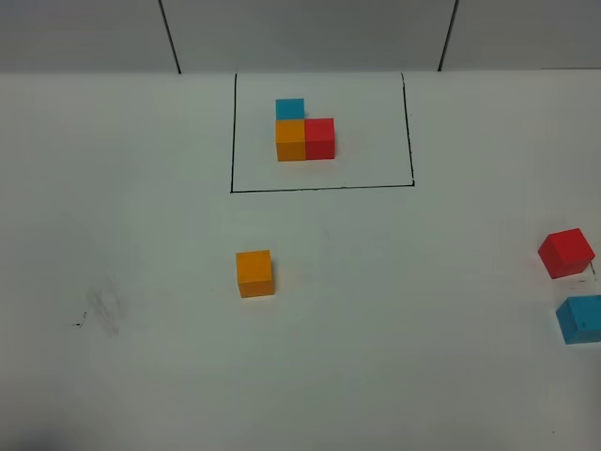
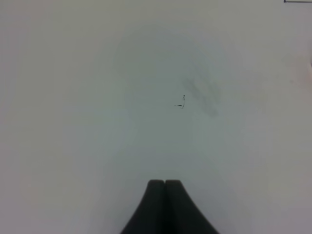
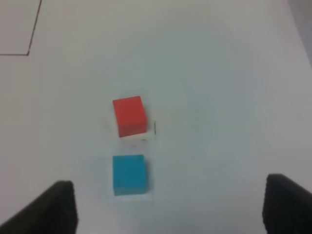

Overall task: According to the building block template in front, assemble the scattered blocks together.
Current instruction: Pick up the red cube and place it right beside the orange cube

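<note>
On the table's (image 1: 394,310) right, red cube (image 1: 566,253) and blue cube (image 1: 580,319) sit apart.

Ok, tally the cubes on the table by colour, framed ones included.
Orange: 2, framed orange and loose orange
Red: 2, framed red and loose red
Blue: 2, framed blue and loose blue
Total: 6 cubes

The left end effector (image 2: 164,183) is hovering over the tabletop (image 2: 73,122) with its two dark fingers pressed tightly together. The right end effector (image 3: 168,181) is hanging above the tabletop, fingers spread wide, gripping nothing.
</note>
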Robot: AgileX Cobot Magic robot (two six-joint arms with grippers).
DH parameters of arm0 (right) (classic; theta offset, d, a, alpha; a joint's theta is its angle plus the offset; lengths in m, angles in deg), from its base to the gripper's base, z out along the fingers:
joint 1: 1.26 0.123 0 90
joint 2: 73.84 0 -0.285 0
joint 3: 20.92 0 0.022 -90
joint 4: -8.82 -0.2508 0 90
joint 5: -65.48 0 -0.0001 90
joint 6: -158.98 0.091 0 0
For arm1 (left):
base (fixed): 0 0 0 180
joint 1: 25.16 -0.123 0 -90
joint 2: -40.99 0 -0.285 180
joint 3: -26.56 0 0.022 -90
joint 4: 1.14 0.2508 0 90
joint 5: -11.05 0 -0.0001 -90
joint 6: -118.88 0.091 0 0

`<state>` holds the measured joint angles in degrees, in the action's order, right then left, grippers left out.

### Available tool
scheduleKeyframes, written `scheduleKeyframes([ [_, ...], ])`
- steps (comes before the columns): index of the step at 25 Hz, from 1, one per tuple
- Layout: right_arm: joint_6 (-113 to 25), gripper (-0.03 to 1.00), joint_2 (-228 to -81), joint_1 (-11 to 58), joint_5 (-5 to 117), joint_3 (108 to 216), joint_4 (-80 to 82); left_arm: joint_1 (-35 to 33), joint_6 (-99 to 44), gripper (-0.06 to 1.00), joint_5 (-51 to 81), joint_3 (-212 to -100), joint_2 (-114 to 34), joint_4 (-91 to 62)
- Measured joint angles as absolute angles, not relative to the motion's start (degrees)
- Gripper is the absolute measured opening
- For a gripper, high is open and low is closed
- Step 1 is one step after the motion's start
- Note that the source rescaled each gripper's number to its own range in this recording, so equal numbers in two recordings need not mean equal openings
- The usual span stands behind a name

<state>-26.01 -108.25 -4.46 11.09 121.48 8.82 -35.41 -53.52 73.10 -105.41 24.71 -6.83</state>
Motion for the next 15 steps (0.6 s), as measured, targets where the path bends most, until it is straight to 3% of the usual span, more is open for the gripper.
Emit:
scheduleKeyframes([
  [9,-29.70,0.74,-121.99,-4.46,16.97,121.48,3.43,-35.41,-53.52,0.00,73.10,-105.41,24.71,-6.83],
  [15,-34.71,0.77,-131.10,-4.46,20.12,121.48,1.18,-35.41,-53.46,0.00,73.10,-105.41,24.71,-6.83],
])
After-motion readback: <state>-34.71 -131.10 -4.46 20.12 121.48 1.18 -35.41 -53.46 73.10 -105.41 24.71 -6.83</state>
